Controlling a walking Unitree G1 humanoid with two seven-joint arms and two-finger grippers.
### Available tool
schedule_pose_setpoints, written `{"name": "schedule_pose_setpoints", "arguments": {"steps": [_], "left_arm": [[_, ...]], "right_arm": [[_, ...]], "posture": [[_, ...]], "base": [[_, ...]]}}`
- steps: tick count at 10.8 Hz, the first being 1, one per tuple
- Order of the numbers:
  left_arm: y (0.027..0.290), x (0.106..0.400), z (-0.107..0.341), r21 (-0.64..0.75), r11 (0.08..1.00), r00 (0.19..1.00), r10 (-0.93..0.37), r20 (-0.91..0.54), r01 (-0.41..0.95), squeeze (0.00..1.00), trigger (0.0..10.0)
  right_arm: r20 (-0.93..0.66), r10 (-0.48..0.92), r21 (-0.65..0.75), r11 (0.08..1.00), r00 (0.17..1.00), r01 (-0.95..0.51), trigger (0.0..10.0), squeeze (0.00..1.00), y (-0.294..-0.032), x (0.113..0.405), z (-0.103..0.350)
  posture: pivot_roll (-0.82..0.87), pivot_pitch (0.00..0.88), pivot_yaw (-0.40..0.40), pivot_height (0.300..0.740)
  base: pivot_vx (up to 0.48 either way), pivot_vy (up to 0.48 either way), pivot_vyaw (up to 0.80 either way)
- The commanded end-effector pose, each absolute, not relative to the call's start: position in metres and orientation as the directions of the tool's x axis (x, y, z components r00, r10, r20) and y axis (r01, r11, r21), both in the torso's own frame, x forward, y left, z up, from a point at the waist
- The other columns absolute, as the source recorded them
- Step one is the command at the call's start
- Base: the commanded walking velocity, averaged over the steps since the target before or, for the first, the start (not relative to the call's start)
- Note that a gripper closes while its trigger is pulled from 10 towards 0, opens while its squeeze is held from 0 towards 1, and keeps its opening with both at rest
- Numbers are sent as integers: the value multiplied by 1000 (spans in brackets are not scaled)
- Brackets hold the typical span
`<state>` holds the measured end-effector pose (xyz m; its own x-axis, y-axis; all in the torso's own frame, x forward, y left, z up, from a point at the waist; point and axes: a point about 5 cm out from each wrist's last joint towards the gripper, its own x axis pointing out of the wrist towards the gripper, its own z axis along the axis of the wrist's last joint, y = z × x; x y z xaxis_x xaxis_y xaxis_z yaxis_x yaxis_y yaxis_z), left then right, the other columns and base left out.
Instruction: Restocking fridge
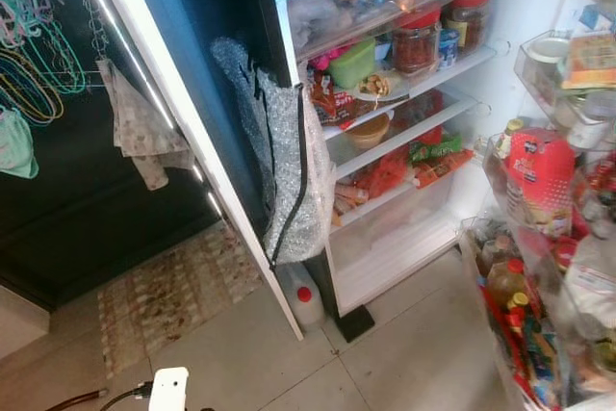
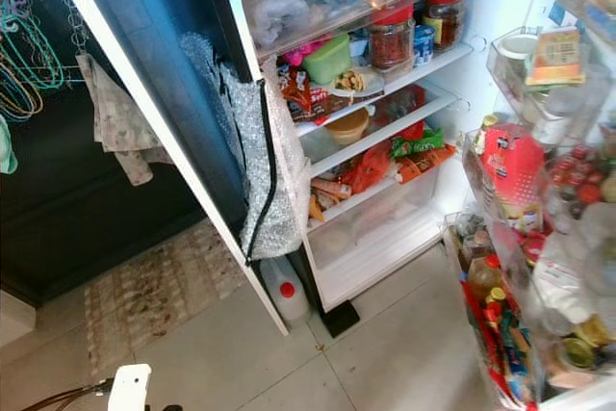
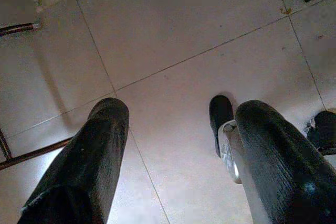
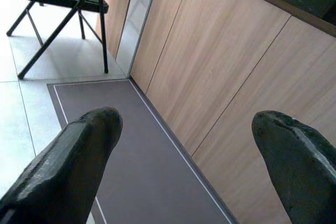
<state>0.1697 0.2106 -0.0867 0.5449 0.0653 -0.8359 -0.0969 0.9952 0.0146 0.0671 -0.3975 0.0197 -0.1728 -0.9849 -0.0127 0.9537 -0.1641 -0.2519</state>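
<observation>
Black fingers of the left gripper (image 3: 176, 161) are spread wide over floor tiles (image 3: 173, 30). The right gripper (image 4: 186, 166) is spread too, facing wooden panels (image 4: 220, 61). Well away stands the full fridge (image 1: 404, 238), door open.

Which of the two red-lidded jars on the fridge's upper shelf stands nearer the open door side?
The right-hand red-lidded jar, holding dark contents, stands nearer the door shelves. The other jar, with reddish contents, sits further in, beside the green tub.
</observation>
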Motion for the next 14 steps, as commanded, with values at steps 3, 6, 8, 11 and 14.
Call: {"name": "schedule_pose_setpoints", "arguments": {"steps": [3, 6, 8, 11, 14], "left_arm": [[220, 165, -87, 49, 996, 529, 82, -844, -76, 0, 10000], [221, 165, -87, 50, 996, 531, 79, -844, -70, 0, 10000], [221, 166, -86, 51, 997, 533, 77, -843, -64, 0, 10000], [221, 167, -86, 54, 997, 534, 74, -842, -53, 0, 10000], [221, 167, -86, 60, 997, 533, 74, -843, -45, 0, 10000]], "right_arm": [[-36, -985, -263, -154, -169, 953, 10000, 0, -389, 69, 14], [-44, -984, -262, -154, -171, 953, 10000, 0, -388, 69, 12], [-41, -984, -253, -157, -172, 955, 10000, 0, -390, 68, 14], [-39, -989, -247, -131, -145, 960, 10000, 0, -389, 74, 15], [-62, -996, -188, -58, -70, 980, 10000, 0, -391, 83, 16]], "posture": [[-119, 34, 157, 740], [-119, 27, 159, 740], [-118, 30, 160, 740], [-109, 38, 158, 740], [-110, 42, 159, 740]], "base": [[0, 0, 0], [0, 0, 0], [0, 0, 0], [0, 0, 0], [0, 0, 0]]}}
